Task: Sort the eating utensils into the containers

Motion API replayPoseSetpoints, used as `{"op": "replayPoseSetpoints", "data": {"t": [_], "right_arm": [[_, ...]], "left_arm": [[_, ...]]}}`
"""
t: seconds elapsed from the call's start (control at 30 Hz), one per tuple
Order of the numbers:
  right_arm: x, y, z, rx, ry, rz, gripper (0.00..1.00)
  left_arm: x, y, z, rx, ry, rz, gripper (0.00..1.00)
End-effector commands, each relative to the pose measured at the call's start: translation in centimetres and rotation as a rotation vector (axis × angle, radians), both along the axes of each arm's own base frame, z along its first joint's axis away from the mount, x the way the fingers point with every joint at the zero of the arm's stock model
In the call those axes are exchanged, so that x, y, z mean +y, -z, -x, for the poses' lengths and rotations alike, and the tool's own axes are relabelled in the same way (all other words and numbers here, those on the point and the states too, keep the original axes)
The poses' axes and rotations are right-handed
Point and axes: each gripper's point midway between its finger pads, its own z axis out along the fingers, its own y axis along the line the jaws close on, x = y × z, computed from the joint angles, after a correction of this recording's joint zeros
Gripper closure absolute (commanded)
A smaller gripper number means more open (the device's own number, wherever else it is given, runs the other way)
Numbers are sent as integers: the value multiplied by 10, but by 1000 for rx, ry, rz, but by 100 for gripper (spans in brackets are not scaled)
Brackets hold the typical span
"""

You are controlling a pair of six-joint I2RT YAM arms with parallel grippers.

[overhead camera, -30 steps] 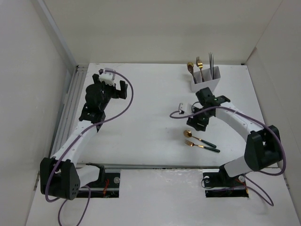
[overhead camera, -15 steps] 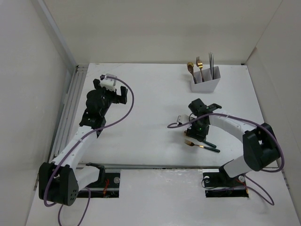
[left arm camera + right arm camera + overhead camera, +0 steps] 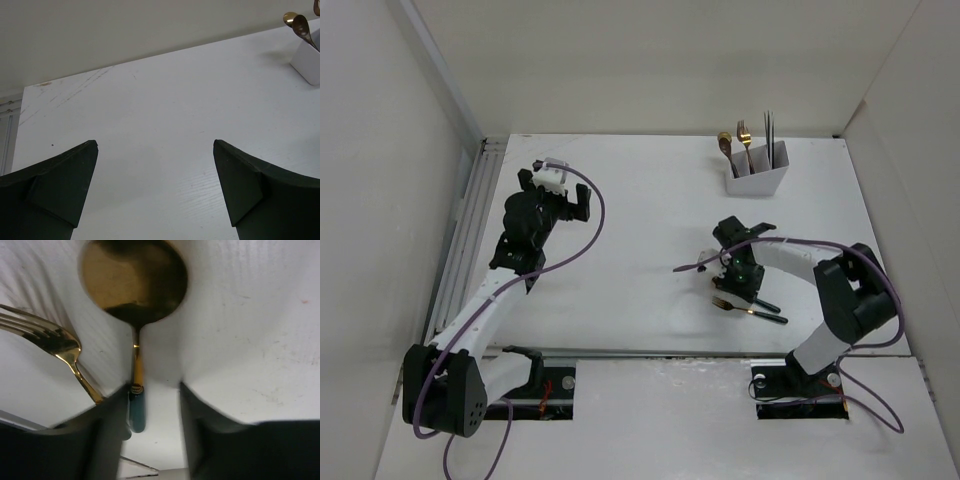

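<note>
Left pincer (image 3: 556, 190) hangs spread wide above the bench (image 3: 640, 220) at about 10 o'clock, grasping nothing. Right pincer (image 3: 152, 387), near 4 o'clock, is closing, its fingers (image 3: 107, 435) set astride the green handle of a gold spoon (image 3: 134, 277) lying flat, with a gold fork (image 3: 45, 335) just beside it. At 1 o'clock the white holder (image 3: 756, 184) carries upright cutlery (image 3: 744, 142)

The table (image 3: 620, 260) was white, and so was the holder (image 3: 757, 183). A little way from the holder, the spoon (image 3: 134, 280) was shiny gold with a dark green handle, and the fork (image 3: 47, 337) was gold. The cable (image 3: 600, 205) was purple.
</note>
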Motion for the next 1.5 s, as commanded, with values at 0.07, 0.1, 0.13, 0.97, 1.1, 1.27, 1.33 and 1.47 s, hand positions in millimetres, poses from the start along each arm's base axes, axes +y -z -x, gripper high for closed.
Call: {"op": "replayPoseSetpoints", "data": {"t": [0.07,0.1,0.13,0.97,1.1,1.27,1.33,1.47], "right_arm": [[3,11,-16,-46,21,18,92],[2,16,-14,-29,21,27,100],[6,16,-17,-26,21,15,100],[69,-315,-307,-1156,327,-977,100],[66,-298,-357,-1129,351,-1020,100],[54,-266,-390,-1107,419,-996,100],[43,-258,-394,-1112,457,-976,100],[25,-235,-387,-1086,535,-931,100]], "left_arm": [[0,-17,-3,-65,-5,7,0],[0,-17,-3,-65,-5,7,0],[0,-17,-3,-65,-5,7,0],[22,1,-50,33,-78,-19,0],[25,3,-64,47,-89,-21,0],[25,22,-76,104,-96,-44,0],[25,20,-79,100,-96,-43,0],[24,27,-86,118,-96,-47,0]]}}
